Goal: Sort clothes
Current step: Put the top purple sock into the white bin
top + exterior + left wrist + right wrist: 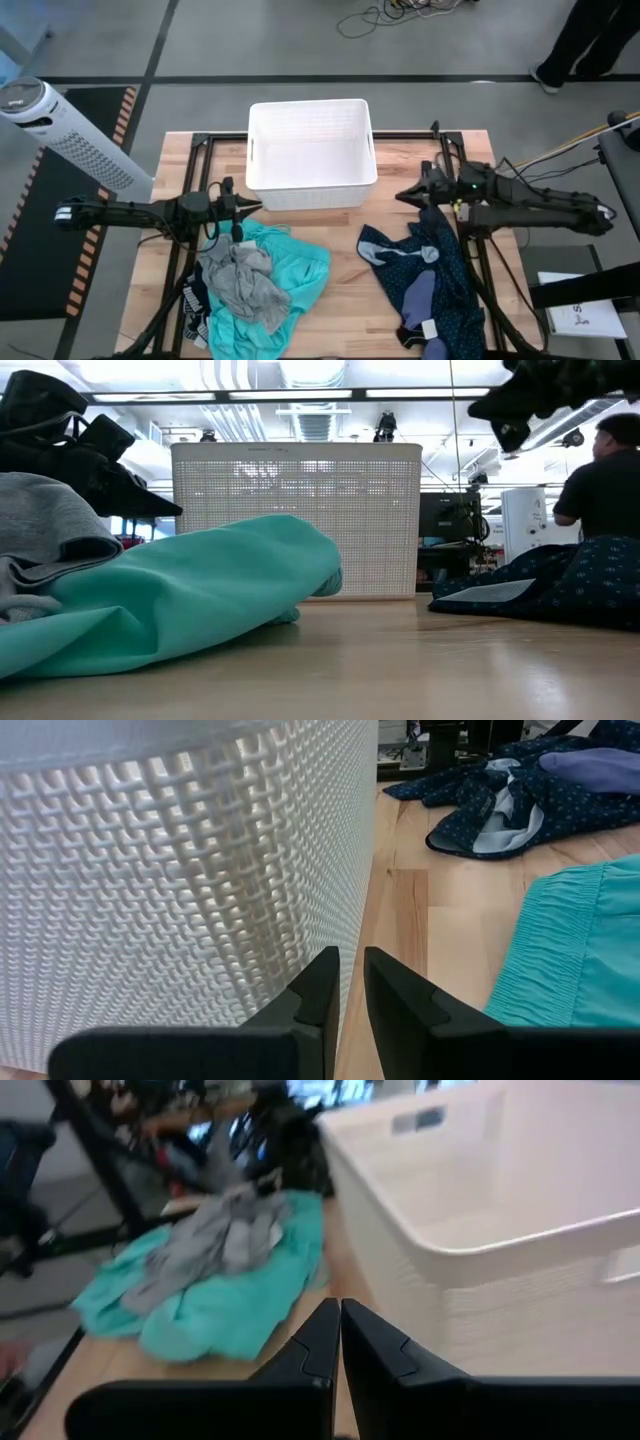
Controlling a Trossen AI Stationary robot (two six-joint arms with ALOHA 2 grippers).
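A large turquoise garment lies at the table's near left, with a small grey garment crumpled on top of it. A navy garment with white lettering pokes out from under their left side. A dark blue dotted garment lies spread at the near right. My left gripper hovers by the bin's near left corner, above the turquoise garment's far edge. Its fingers are all but closed and empty. My right gripper is shut and empty by the bin's near right corner.
A white ribbed plastic bin stands at the middle of the table's far side, between the two grippers. A white perforated tower leans off the table's left edge. A person is beyond the far right. Bare wood shows between the two piles.
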